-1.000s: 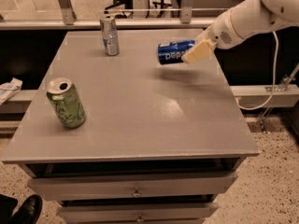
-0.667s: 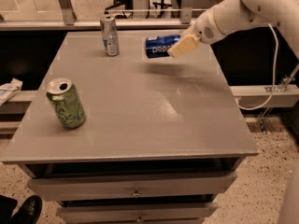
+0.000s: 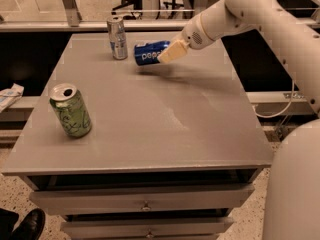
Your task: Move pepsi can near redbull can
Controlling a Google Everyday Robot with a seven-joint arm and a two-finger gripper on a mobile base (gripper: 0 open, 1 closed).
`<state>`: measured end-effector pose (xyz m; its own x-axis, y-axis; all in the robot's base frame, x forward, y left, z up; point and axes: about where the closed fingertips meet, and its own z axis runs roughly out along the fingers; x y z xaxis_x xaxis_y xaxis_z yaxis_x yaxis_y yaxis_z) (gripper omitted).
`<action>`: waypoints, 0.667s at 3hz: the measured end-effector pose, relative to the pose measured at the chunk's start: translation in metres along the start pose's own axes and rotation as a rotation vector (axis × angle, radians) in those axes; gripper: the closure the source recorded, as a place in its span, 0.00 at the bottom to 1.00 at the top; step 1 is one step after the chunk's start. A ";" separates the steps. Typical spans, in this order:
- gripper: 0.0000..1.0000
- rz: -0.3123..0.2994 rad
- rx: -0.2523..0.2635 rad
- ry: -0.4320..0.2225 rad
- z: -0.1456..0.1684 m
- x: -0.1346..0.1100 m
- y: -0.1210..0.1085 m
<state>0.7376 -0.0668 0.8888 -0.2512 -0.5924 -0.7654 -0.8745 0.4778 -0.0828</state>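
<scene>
The blue pepsi can (image 3: 150, 53) is held on its side, a little above the grey table (image 3: 150, 114) near its far edge. My gripper (image 3: 169, 52) is shut on the can's right end, with a cream finger (image 3: 173, 51) across it. The arm comes in from the upper right. The slim silver and blue redbull can (image 3: 117, 37) stands upright at the table's far left, just left of the pepsi can and slightly apart from it.
A green can (image 3: 70, 110) with a scribbly pattern stands near the table's left edge. Drawers (image 3: 145, 201) sit below the tabletop's front edge. A rail runs behind the table. A shoe (image 3: 27, 225) shows at the bottom left on the floor.
My gripper has carried the pepsi can leftward along the far side of the table, from right of centre to just beside the redbull can. The other cans have not moved.
</scene>
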 end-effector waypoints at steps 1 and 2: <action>1.00 0.013 -0.030 -0.006 0.028 -0.003 0.003; 0.90 0.027 -0.037 -0.021 0.046 -0.010 0.002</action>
<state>0.7569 -0.0304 0.8667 -0.2664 -0.5657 -0.7804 -0.8825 0.4687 -0.0385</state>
